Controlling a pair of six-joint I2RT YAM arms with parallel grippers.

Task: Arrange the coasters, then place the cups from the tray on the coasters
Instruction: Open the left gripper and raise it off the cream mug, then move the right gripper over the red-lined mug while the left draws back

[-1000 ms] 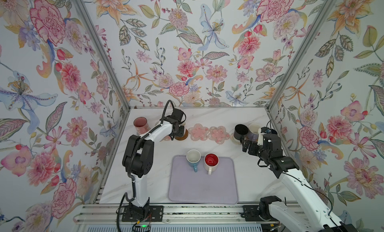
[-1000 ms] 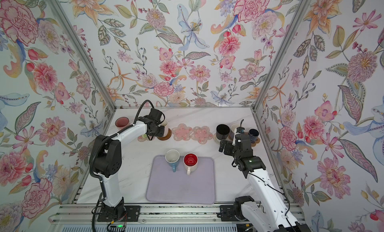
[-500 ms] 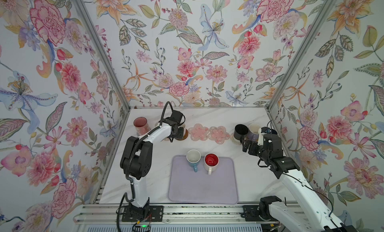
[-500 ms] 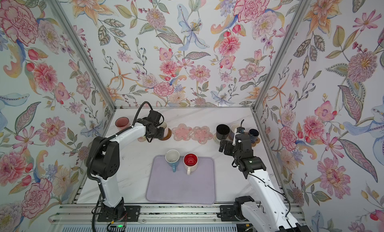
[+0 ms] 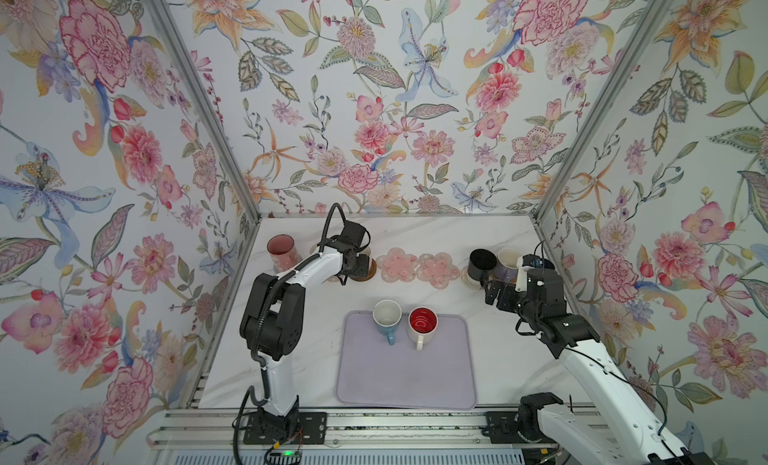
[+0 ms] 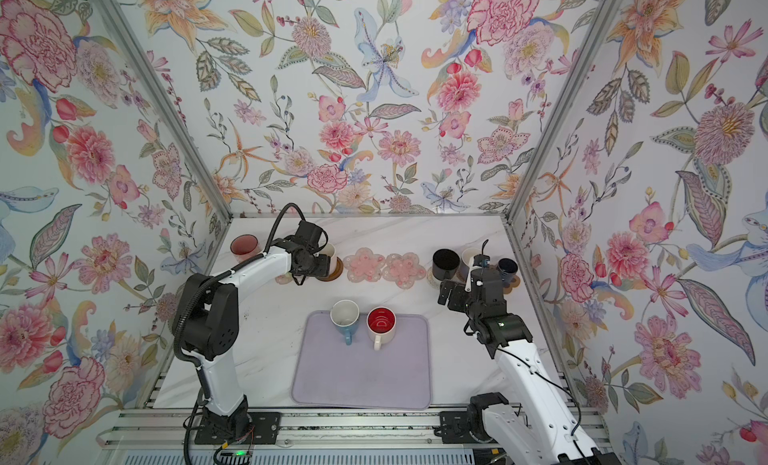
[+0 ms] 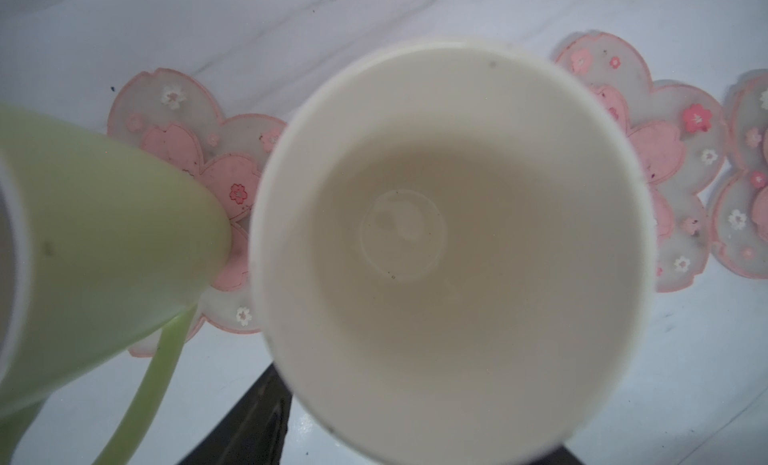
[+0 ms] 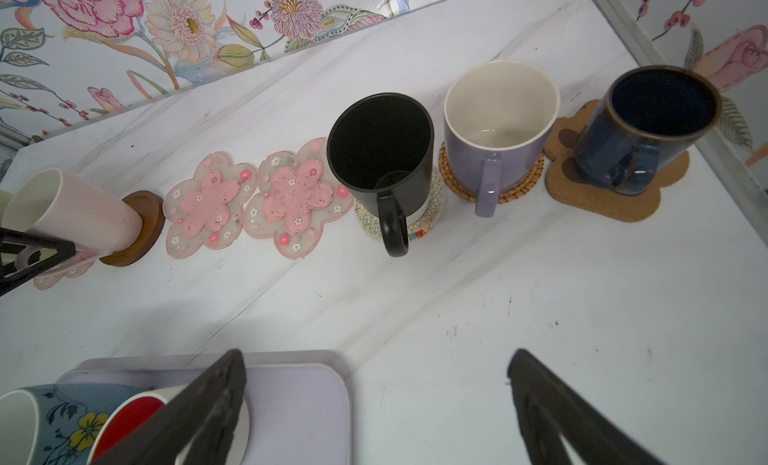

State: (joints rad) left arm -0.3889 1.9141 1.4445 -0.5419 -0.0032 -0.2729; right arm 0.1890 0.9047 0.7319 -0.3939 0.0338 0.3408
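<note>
Lavender tray (image 5: 405, 379) is seen front-centre, with blue mug (image 5: 386, 317) and red-lined white mug (image 5: 422, 323) stood on it. Cream mug (image 7: 453, 242) is set on brown disc coaster (image 8: 139, 230). Left gripper (image 5: 359, 265) is held at it, opening not discernible. Right gripper (image 8: 376, 355) is spread wide, empty.

Honestly, tiny changes only. The left arm (image 5: 286, 300) is what moved. Its big black elbow block has swung a little toward the left wall compared with a second ago, mostly in the first half second, and the white forearm pivoted with it. The left end effector (image 6: 326, 264) shifted only a hair, right by the cream cup (image 7: 449, 234) on the brown disc coaster (image 8: 137, 230). Whether its grip on that cup got looser, I can't make out from any view.
</note>
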